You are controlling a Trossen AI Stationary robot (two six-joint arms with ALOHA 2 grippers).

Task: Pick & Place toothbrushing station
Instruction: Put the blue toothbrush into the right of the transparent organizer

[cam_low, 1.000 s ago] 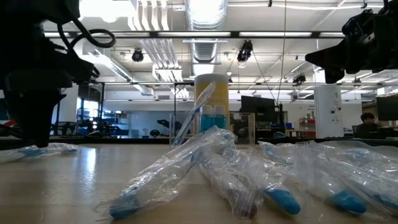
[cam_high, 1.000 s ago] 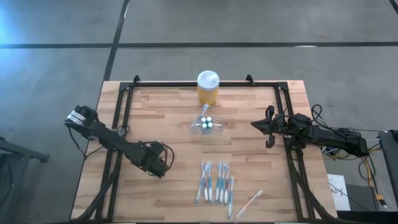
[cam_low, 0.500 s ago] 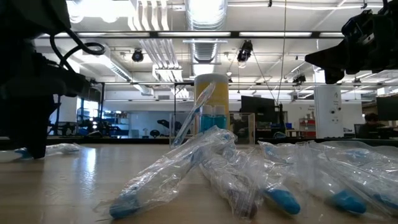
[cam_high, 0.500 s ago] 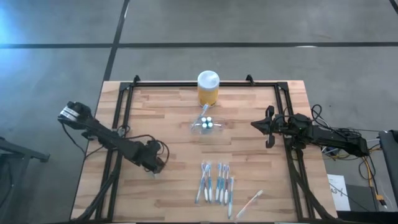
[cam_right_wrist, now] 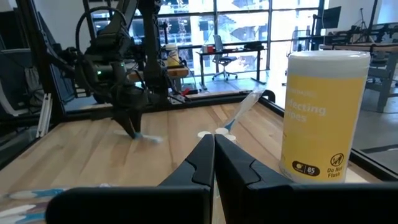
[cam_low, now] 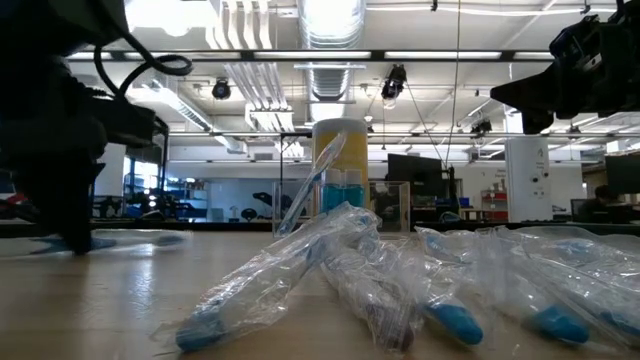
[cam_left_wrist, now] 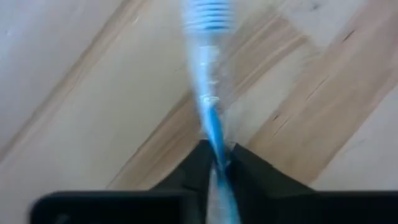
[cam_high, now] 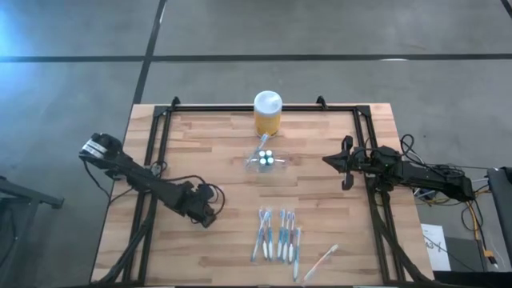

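The clear toothbrushing station (cam_high: pixel 264 160) stands mid-table in front of the yellow jar (cam_high: pixel 268 114), with one toothbrush (cam_right_wrist: pixel 239 111) leaning up out of it. My left gripper (cam_high: pixel 206 217) is at the table's left-centre, shut on a blue toothbrush in a clear wrapper (cam_left_wrist: pixel 210 93). In the right wrist view it shows beside the left fingertips (cam_right_wrist: pixel 149 139). My right gripper (cam_high: pixel 328 160) hovers shut to the right of the station, holding nothing. My left gripper pinches the wrapped toothbrush's blue handle (cam_left_wrist: pixel 215 142) between its two fingers, coming from above and pointing down. The brush runs out ahead of the fingers to its ribbed end (cam_left_wrist: pixel 208 12). It lies low over the wood; whether it is clear of the table I cannot tell.
Several wrapped toothbrushes (cam_high: pixel 278 236) lie side by side near the front edge, and one more (cam_high: pixel 322 260) lies to their right. In the low view they fill the foreground (cam_low: pixel 330 280). Black frame rails (cam_high: pixel 156 160) run along both table sides.
My left gripper went a little toward the table's left edge and came back toward the right. The wrapped toothbrush under it has shifted, its free end now reaching farther toward the table's right.
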